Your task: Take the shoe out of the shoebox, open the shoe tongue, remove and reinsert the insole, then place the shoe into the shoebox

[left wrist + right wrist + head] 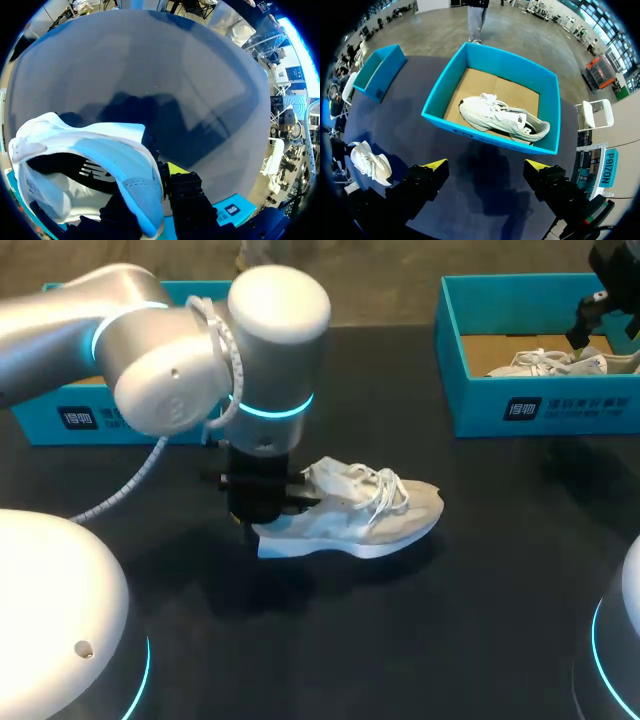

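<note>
A white and beige shoe (pixel 355 508) is held sole down just above the dark table, toe pointing right. My left gripper (pixel 262 502) is at its heel, shut on the heel collar (pixel 142 187); one yellow fingertip (pixel 175 168) shows outside the heel, the other is hidden by the shoe. My right gripper (pixel 485 166) hangs open and empty above the table, just in front of the right-hand blue shoebox (pixel 470 131). That shoebox (pixel 540 405) holds a second white shoe (pixel 502 117). The held shoe also shows in the right wrist view, off to the side of the right gripper.
Another blue shoebox (pixel 60 418) stands at the back left behind my left arm, also seen as the left shoebox (pixel 380 72) in the right wrist view. The second shoe (pixel 545 362) rests on the brown floor of the right box.
</note>
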### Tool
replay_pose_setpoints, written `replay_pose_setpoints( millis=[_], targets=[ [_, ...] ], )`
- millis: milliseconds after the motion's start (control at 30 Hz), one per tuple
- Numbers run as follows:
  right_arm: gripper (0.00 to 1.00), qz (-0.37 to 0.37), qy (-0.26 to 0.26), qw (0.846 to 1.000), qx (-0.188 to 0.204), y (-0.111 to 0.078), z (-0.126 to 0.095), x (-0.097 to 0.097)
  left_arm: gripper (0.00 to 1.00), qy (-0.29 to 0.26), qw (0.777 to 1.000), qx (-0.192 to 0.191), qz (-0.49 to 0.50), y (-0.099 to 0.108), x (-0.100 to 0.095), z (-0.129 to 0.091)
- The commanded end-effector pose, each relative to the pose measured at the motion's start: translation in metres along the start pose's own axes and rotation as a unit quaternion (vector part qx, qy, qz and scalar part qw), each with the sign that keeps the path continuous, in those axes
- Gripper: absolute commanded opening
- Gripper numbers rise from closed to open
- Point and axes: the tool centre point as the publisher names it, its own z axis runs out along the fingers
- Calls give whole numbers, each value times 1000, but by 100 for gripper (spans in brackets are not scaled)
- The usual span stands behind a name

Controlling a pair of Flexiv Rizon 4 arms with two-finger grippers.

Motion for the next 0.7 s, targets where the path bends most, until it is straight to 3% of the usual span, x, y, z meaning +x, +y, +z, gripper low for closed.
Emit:
replay_pose_setpoints(
  millis=[33, 700],
  targets=[
    [100, 0, 0, 1000, 0, 0, 0, 0, 0, -2, 1000, 4, 0, 1, -13, 19],
    [100, 0, 0, 1000, 0, 0, 0, 0, 0, 15, 999, 27, 8, -2, -24, 61]
  ],
)
